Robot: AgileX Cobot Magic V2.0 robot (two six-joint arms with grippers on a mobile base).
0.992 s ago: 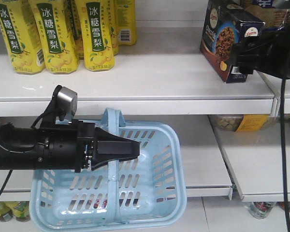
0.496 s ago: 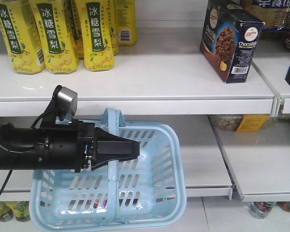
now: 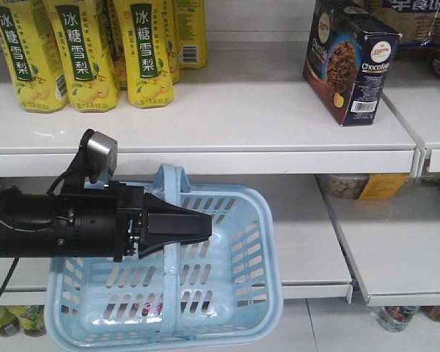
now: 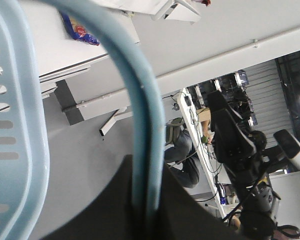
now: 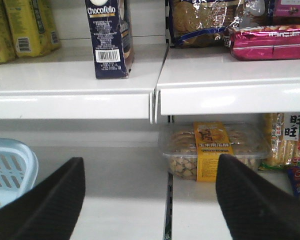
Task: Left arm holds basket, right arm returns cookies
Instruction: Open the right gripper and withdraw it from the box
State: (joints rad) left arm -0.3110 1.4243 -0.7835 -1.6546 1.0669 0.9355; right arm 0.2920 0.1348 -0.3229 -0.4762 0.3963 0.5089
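Shelf (image 3: 205,117) open between bottles (image 3: 81,51), cookies (image 3: 348,62).

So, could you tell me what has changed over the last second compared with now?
The right gripper let go of the cookies and drew away to the right, out of the front view; its jaws are now open, facing the shelf from a distance. The box stands upright on the top shelf, where it was being held. The left gripper stays clamped on the basket handle, and the yellow bottles are unmoved.
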